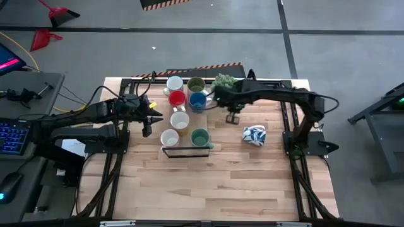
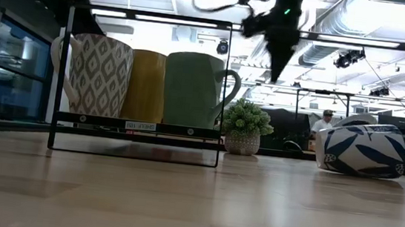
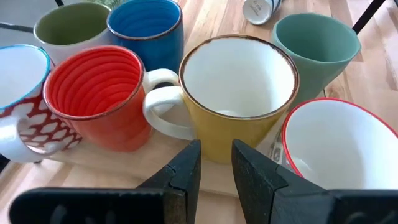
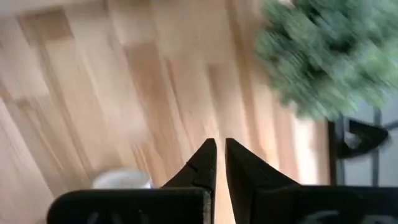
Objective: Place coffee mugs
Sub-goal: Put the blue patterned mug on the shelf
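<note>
Seven mugs stand on a black wire rack (image 1: 184, 153): white (image 1: 175, 82), olive (image 1: 196, 84), red (image 1: 177, 98), blue (image 1: 197, 100), yellow with a white inside (image 1: 180, 120), white (image 1: 169, 137) and teal (image 1: 199, 136). A white mug with blue leaf print (image 1: 254, 135) lies on its side on the table, right of the rack. My left gripper (image 1: 148, 121) hovers left of the yellow mug (image 3: 239, 93), open by a narrow gap (image 3: 216, 163), holding nothing. My right gripper (image 1: 233, 117) hangs shut (image 4: 220, 152) above the table, between the rack and the lying mug.
A small potted plant (image 1: 224, 82) stands at the table's far edge, just behind my right arm (image 1: 265, 94). Bare wood (image 1: 214, 183) stretches from the rack toward the near edge. A desk with a keyboard (image 1: 12, 135) sits left of the table.
</note>
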Available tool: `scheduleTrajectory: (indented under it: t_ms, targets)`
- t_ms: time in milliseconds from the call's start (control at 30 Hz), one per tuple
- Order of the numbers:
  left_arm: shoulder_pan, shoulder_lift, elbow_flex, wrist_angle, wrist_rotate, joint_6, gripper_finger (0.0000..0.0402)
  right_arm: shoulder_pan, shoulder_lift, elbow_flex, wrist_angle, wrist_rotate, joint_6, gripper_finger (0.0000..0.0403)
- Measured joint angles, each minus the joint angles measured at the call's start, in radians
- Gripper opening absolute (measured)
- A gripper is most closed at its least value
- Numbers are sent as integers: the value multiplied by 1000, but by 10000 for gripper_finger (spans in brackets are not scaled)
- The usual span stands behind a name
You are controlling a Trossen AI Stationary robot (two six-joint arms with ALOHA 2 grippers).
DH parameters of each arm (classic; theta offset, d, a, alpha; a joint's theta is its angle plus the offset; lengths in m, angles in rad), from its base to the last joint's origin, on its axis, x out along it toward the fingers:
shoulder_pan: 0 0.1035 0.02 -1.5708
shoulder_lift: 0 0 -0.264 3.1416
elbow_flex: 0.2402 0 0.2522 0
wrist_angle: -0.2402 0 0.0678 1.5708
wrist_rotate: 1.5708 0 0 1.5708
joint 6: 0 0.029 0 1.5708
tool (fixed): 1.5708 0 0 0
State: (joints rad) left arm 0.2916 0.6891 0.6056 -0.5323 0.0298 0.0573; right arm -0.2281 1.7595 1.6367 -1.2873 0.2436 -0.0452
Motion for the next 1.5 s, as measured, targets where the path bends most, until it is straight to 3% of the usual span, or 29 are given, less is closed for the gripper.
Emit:
scheduleTrajectory:
  t_ms: [100,200,467,700,800,1100,1233,1333,1500]
  targets:
    - [0,0,0,3,-12,7,78,-8,-104,-15,-24,-82,-63,3]
    - [0,0,0,2,-14,-9,78,-25,-291,-125,36,-160,-53,1]
    - [0,0,0,31,-15,5,78,10,-874,-599,179,-86,192,0]
    - [0,0,0,110,-15,-2,78,64,-1101,-917,208,-65,353,0]
    - [0,0,0,122,-15,-1,78,71,-1138,-1012,212,-38,439,0]
    - [0,0,0,127,-15,-3,78,72,-1123,-993,298,68,741,0]
    - [0,0,0,127,-15,-2,78,72,-1039,-993,199,33,924,0]
    - [0,0,0,127,-15,-1,78,80,-951,-993,233,16,977,0]
    - [0,0,0,127,-15,-1,78,84,-836,-993,223,105,1100,0]
